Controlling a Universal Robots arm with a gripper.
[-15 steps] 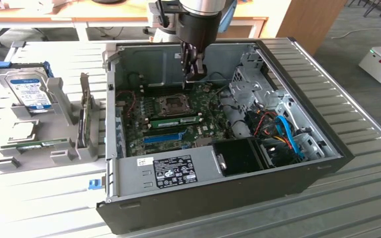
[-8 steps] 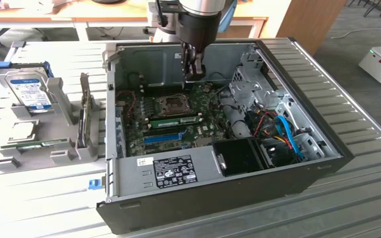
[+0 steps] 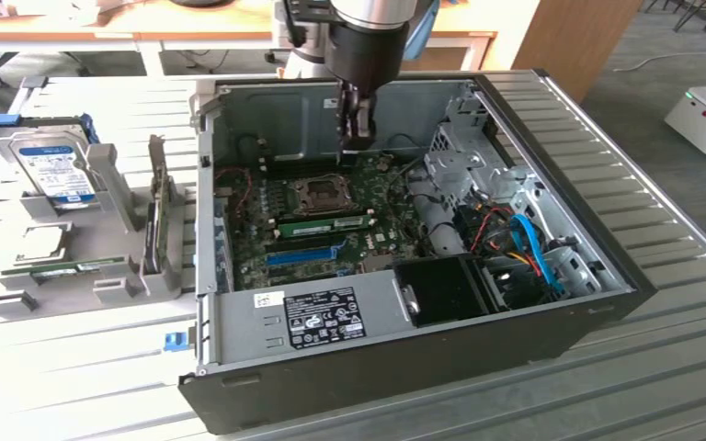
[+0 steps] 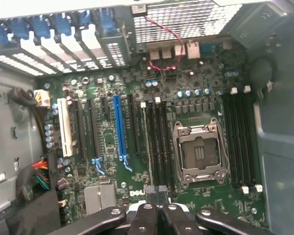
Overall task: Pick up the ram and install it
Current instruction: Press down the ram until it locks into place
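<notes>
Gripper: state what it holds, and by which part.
Cannot be told: the gripper is shut above the motherboard; whether anything sits between its fingertips is unclear.

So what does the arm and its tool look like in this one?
The arm has a silver-grey cylindrical wrist above a black cylindrical body, with a blue patch showing at one side. Below it, the tool is narrow, dark and metallic. In the wrist view the tool shows black linkage bars with round silver pivot pins and ridged tips. No markings are legible.
</notes>
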